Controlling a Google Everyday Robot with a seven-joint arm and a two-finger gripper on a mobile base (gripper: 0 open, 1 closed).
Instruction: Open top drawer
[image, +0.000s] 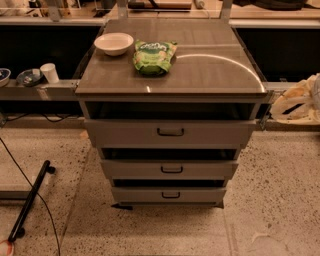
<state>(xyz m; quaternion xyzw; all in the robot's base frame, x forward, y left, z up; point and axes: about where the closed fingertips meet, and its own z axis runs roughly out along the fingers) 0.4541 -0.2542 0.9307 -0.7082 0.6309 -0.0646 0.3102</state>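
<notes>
Under the front edge of the counter (215, 75), the top drawer (125, 134) looks shut, though the dark gap above it leaves doubt. A green snack bag (154, 56) and a white bowl (114, 43) sit toward the back-left corner, clear of any pull. The drawer's black bar handle (170, 132) sits centred for grasping. The hand cannot be made out, so its state cannot be told.

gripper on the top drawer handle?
No: the black handle on the top drawer is bare with nothing touching it, though the gripper itself cannot be made out.
</notes>
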